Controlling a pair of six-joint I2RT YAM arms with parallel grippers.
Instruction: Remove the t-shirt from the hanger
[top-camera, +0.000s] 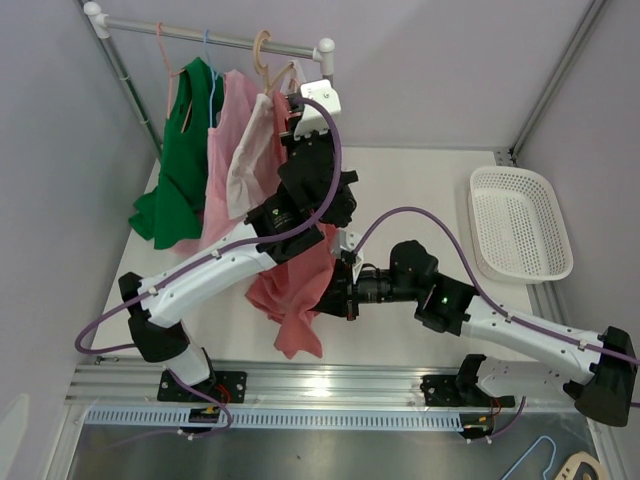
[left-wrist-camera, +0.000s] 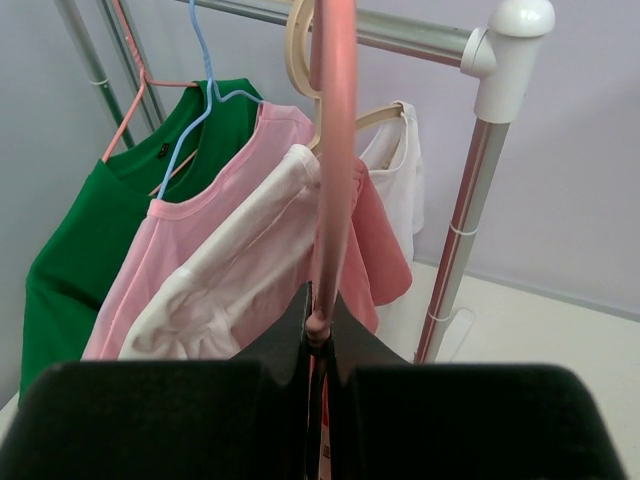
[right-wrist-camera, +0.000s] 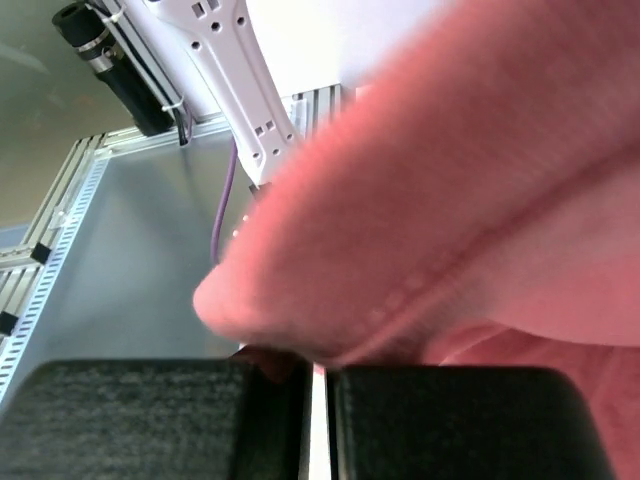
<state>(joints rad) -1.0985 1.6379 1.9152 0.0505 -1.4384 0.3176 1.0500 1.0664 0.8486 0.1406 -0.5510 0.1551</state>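
Salmon t-shirt (top-camera: 290, 300): seen hanging in a bunched drape beneath the left forearm, above the tabletop (top-camera: 420, 180). Its long axis runs from the upper end at the arm toward the near edge in the top view.

Pink hanger (left-wrist-camera: 335, 180): its bar rises straight up from the left fingers (left-wrist-camera: 150, 420) in front of the rail (top-camera: 220, 38). Whether its hook sits on the rail cannot be told. The left fingers are closed on the bar, with no gap seen.

Right fingers (right-wrist-camera: 150, 420): brought almost together, with a fold of the salmon cloth apparently pinched in the slit. In the top view they meet the t-shirt at its right edge.

Judgement: the cloth lies below the hanger, so it is best drawn off by the right arm, which is nearer to it, along the drape and away from the left fingers while the hanger is held fixed. Snagging at the neck is a possible risk.
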